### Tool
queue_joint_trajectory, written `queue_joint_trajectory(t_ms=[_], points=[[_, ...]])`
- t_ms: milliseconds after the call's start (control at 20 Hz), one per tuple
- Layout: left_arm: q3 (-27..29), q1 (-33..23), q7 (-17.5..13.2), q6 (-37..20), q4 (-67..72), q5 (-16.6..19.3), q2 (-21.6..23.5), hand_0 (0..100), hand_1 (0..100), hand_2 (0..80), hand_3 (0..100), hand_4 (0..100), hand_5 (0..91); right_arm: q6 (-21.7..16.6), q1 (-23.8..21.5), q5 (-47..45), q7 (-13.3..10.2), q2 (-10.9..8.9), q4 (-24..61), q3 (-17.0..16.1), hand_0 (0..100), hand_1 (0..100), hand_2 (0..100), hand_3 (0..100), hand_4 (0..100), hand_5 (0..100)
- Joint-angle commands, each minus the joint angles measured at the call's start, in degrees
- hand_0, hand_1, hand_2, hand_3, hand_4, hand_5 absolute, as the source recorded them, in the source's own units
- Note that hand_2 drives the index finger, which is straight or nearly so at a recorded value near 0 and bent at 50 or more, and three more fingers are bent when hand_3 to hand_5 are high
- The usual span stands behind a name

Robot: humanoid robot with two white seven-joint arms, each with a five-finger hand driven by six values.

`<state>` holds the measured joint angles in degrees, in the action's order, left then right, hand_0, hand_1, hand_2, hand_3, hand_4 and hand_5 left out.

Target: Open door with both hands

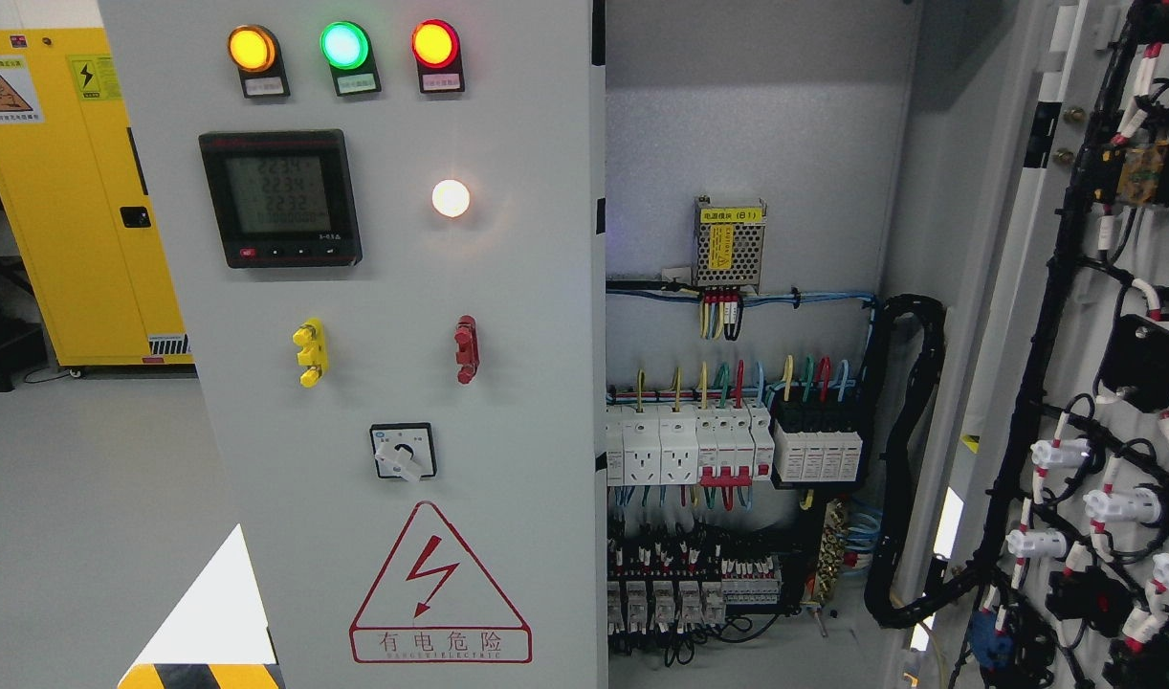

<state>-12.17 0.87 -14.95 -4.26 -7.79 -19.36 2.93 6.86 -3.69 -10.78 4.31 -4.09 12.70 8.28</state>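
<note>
Right of the closed left door (403, 383) — cabinet interior exposed, right door (1101, 383) already swung wide open, inner face showing at the frame's right edge with black wiring harness (1034, 421) and white connector bodies clipped along it. No robot hand or arm in view on either side, so can't tell whether fingers are spread, curled or gripping anything.

Left door: flat grey sheet-metal panel, carrying three indicator lamps across the top — amber (252, 49), green (344, 45), red (435, 44) — digital meter (280, 198) below them, white lamp (451, 198) right of the meter, yellow terminal (310, 352) and red terminal (466, 349) lower, rotary selector (403, 452) under those, shock-warning triangle (438, 586) at the bottom. No handle visible on it.

Handling judgement: stiff, probably fairly heavy with the mounted gear, hinged, swings rather than flexes. Painted surface likely slick — flat-palm push would slip. Best hold looks like the free vertical edge right of the white lamp, where the panel meets the open bay; hook fingers behind and pull. Avoid lamps, meter, selector and terminals as grip points — fragile, and the selector could turn.

Inside the bay, right of that edge: power supply (729, 242) high up, breaker row (728, 445) mid-height, live-looking wiring. Keep fingers on the door edge, out of the bay.

Task looks half done, judging by one leaf open, one shut. Left of the closed door, well apart: yellow cabinet (77, 191).
</note>
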Motion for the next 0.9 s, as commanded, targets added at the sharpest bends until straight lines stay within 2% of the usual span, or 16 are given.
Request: queue_joint_trajectory(t_ms=[0,200,300,401,601,751,851], points=[[1.9,1.5,1.6,-0.2,11.7,0.0,-0.6,0,0,0.0,0,0,0.0,0.0,0.0,0.1,0.2,0.13,-0.1,0.1,22,1,0,0,0,0],[1.8,1.6,2.3,-0.3,10.1,0.0,-2.5,0,0,0.0,0,0,0.0,-1.4,-0.4,0.1,0.1,0.22,1.4,0.2,22,1,0,0,0,0],[1.7,1.9,5.4,-0.6,9.9,0.0,-2.8,0,0,0.0,0,0,0.0,-1.8,-1.0,0.1,0.2,0.22,5.8,0.2,22,1,0,0,0,0],[1.7,2.0,7.9,-1.7,8.8,0.0,-2.8,0,0,0.0,0,0,0.0,-1.8,-5.1,0.1,0.1,0.05,17.2,0.2,22,1,0,0,0,0],[1.7,2.0,8.2,-2.1,8.5,0.0,-2.8,0,0,0.0,0,0,0.0,-1.8,-14.4,0.1,0.1,-0.22,49.3,-0.1,22,1,0,0,0,0],[1.7,2.0,8.2,-2.1,8.5,0.0,-2.8,0,0,0.0,0,0,0.0,-1.8,-18.4,0.1,0.1,0.04,71.5,-0.2,22,1,0,0,0,0],[1.7,2.0,8.2,-2.1,8.4,0.0,-2.8,0,0,0.0,0,0,0.0,-1.8,-19.4,0.1,0.1,0.13,84.4,-0.2,22,1,0,0,0,0]])
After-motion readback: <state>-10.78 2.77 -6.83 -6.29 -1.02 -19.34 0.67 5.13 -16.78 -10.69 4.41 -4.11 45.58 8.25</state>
